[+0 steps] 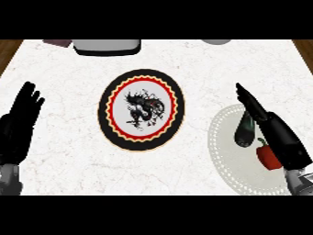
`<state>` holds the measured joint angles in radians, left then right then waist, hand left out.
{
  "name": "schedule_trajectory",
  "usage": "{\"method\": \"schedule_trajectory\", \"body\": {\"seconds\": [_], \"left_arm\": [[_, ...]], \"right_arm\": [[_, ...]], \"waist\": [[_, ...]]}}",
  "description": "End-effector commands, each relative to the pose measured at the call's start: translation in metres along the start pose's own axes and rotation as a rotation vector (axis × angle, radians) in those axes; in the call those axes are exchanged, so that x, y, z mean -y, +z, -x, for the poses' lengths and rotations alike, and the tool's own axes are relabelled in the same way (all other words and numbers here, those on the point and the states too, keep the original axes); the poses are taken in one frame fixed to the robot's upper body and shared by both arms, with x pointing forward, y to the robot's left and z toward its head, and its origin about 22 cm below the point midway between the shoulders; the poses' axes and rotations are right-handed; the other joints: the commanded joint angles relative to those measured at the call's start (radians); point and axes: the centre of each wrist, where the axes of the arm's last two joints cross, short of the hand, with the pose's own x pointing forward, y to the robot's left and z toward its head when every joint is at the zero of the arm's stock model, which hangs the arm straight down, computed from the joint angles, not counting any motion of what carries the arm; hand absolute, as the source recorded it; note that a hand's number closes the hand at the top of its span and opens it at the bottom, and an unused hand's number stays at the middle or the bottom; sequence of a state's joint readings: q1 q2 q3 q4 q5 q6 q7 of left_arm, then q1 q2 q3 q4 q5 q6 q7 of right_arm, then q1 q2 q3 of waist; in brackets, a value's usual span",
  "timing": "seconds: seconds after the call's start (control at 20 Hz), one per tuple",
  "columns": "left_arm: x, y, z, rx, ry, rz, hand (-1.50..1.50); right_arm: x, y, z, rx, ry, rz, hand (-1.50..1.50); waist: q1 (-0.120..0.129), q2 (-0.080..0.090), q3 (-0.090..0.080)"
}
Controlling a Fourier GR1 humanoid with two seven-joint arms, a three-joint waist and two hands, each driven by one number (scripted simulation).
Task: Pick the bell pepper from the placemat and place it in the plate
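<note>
On lacy round placemat point(237, 172): glossy red bell pepper point(268, 156) (partly hidden).

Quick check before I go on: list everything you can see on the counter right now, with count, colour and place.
counter: one, white marble, fills the view
plate: one, black rim, red and cream rings, dark dragon motif, centre
placemat: one, pale round, right side
bell pepper: one, red, on the placemat, partly hidden by the right hand
dark vegetable: one, dark green, on the placemat beside the pepper
appliance: one, grey, far edge
left hand: black, open, resting at left
right hand: black, fingers straight, over the placemat
</note>
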<state>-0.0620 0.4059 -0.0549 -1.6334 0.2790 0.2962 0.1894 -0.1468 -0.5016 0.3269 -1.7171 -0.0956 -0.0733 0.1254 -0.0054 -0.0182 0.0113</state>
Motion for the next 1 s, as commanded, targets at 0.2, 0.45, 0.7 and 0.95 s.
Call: {"method": "schedule_trajectory", "body": {"seconds": [0.2,0.45,0.7,0.95], "left_arm": [[0.015,-0.024,-0.058,0.290,-0.132,0.169,0.00],[0.021,-0.017,-0.043,0.269,-0.121,0.234,0.00],[0.014,-0.030,-0.059,0.286,-0.108,0.225,0.00],[0.017,-0.033,-0.040,0.286,-0.108,0.243,0.00]], "right_arm": [[-0.063,-0.025,-0.007,0.263,-0.140,-0.264,1.50],[-0.056,0.003,0.040,0.062,0.544,-0.097,1.50],[-0.099,0.029,0.092,0.102,0.125,0.165,-1.50],[-0.067,0.024,0.090,0.258,0.065,0.244,-1.50]], "waist": [[0.018,0.026,-0.008],[-0.007,0.017,-0.012],[-0.008,0.025,-0.007],[-0.001,0.019,-0.011]]}}
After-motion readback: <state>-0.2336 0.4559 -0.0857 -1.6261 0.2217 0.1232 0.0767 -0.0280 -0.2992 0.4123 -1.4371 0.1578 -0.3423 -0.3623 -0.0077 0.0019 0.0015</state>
